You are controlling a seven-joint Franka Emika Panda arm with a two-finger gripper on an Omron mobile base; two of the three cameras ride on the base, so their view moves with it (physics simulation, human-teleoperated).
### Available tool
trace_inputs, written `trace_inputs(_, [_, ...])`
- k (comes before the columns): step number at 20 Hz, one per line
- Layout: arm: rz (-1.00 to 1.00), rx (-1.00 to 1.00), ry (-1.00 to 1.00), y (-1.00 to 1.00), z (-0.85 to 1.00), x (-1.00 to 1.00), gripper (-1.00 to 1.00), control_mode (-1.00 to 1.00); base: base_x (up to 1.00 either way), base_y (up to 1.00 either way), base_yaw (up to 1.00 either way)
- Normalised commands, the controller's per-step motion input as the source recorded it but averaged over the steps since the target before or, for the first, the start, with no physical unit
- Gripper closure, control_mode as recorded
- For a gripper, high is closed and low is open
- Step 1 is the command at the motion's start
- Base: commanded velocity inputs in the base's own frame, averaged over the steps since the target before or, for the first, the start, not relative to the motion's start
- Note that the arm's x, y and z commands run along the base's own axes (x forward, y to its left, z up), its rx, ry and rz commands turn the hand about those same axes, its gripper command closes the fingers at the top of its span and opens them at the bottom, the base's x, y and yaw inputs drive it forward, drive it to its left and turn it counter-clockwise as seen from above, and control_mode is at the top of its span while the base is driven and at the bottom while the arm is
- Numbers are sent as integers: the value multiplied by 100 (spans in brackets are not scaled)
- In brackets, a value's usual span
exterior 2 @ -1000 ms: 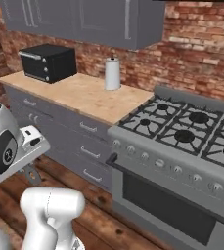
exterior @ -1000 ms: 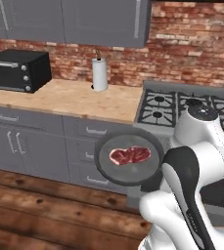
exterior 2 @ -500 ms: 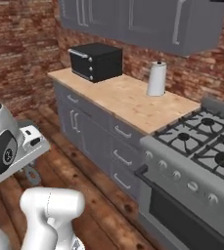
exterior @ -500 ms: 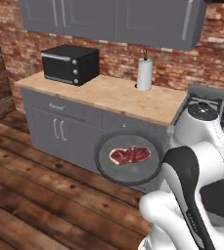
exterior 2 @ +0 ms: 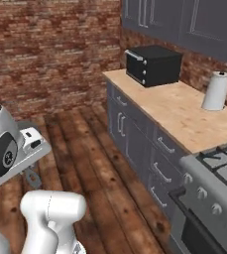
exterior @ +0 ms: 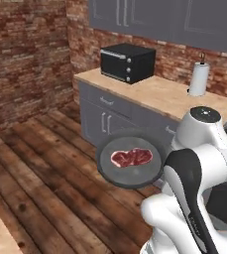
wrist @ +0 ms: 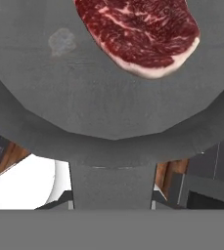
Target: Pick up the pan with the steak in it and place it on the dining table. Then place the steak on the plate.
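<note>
One round dark grey pan (exterior: 130, 159) hangs level above the wood floor (exterior: 45, 168), carrying one marbled red steak (exterior: 131, 157); the gripper (wrist: 111, 207) pinches its handle (wrist: 111, 185).

Showing a glossy white Franka arm (exterior: 204, 149) built from rounded, bulging shells. Carrying a dark grey cap with a small pale centre mark on top of one joint, and a black band curving down between white segments. Displaying, in the right base view, a round dark joint face ringed with white.
</note>
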Motion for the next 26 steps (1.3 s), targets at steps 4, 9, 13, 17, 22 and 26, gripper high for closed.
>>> trace_inputs(4, [0,0,0,0,0,0,100,100,0,0,50])
trace_inputs(9, [0,0,0,0,0,0,100,100,0,0,50])
trace_inputs(13, [0,0,0,0,0,0,100,100,-7,0,49])
trace_inputs(17, [0,0,0,0,0,0,100,100,-17,-8,31])
trace_inputs(22, [0,0,0,0,0,0,100,100,0,0,1])
trace_inputs(26, [0,0,0,0,0,0,100,100,-1,0,1])
